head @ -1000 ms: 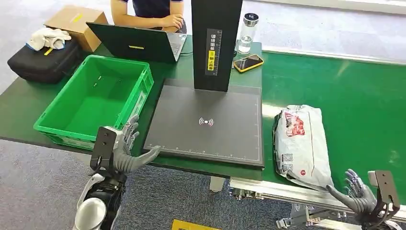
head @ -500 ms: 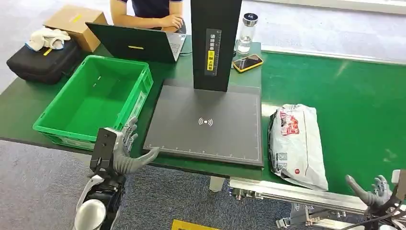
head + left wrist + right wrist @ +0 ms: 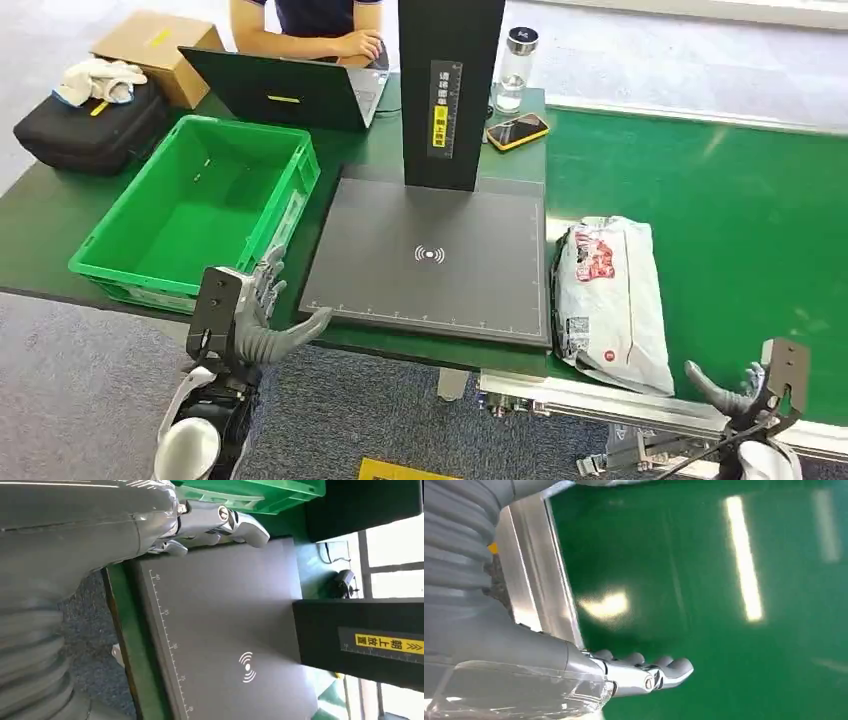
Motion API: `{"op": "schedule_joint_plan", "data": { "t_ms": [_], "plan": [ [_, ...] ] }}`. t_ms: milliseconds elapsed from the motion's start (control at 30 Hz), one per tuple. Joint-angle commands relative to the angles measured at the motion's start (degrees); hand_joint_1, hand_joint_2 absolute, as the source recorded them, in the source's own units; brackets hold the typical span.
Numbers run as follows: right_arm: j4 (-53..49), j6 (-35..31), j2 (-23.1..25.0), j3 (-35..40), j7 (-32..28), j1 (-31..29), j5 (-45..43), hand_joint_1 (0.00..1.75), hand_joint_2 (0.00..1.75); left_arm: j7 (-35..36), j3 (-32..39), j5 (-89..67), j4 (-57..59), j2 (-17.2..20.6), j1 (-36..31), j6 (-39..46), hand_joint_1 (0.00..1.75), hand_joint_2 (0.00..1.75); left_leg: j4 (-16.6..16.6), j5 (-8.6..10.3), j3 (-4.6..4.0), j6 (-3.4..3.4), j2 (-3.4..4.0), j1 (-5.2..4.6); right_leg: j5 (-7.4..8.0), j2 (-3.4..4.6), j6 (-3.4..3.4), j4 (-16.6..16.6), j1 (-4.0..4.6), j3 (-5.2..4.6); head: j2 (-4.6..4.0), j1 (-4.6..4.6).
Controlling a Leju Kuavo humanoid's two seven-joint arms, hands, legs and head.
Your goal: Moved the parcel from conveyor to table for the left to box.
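Over the conveyor's [image 3: 760, 200] near edge, the right robot hand [image 3: 735, 395] hangs with fingers spread and holds nothing, close to the parcel's [image 3: 610, 300] near corner, likely lining up to grasp it. That parcel lies on the belt's left edge, just beside the scanner pad [image 3: 440, 255]. At the desk's [image 3: 45, 215] front edge, the left robot hand [image 3: 262, 318] waits wide and empty between the bin [image 3: 195, 205] and pad, probably ready to box the parcel once it arrives.
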Motion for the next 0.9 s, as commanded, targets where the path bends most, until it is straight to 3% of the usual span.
{"op": "schedule_joint_plan", "data": {
  "t_ms": [33,333,600,900],
  "plan": [
    [6.5,8.4,2.1,6.9,-1.8,-1.4,-0.5,0.0,1.75,-0.2,-0.2,0.4,1.1,1.6,-1.1,-1.2,0.0,1.75,-0.1,0.0,0.24,-0.06,0.14,0.06,0.06,0.16,-0.11,-0.2,0.07,0.2,0.02,0.0],
    [7.0,15.9,3.1,10.5,-3.6,-1.3,0.2,0.0,1.75,-0.6,-0.4,0.5,1.4,2.0,-1.3,-1.9,0.0,1.75,-0.2,0.04,0.43,-0.08,0.31,0.1,0.15,0.28,-0.24,-0.2,0.12,0.31,0.0,0.0],
    [7.8,17.0,3.6,11.4,-3.8,-3.4,0.5,0.0,1.75,-0.7,-0.4,0.4,0.8,2.2,-1.2,-1.8,0.0,1.75,-0.2,0.05,0.58,-0.1,0.46,0.15,0.21,0.4,-0.27,-0.2,0.17,0.42,0.02,0.0],
    [4.9,18.3,3.9,11.4,-3.6,-1.8,0.8,0.0,1.75,-0.7,-0.3,0.3,0.6,1.9,-0.8,-1.9,0.0,1.75,-0.1,0.01,0.65,-0.08,0.4,0.16,0.17,0.32,-0.26,-0.1,0.18,0.52,0.02,0.0]
  ]
}}
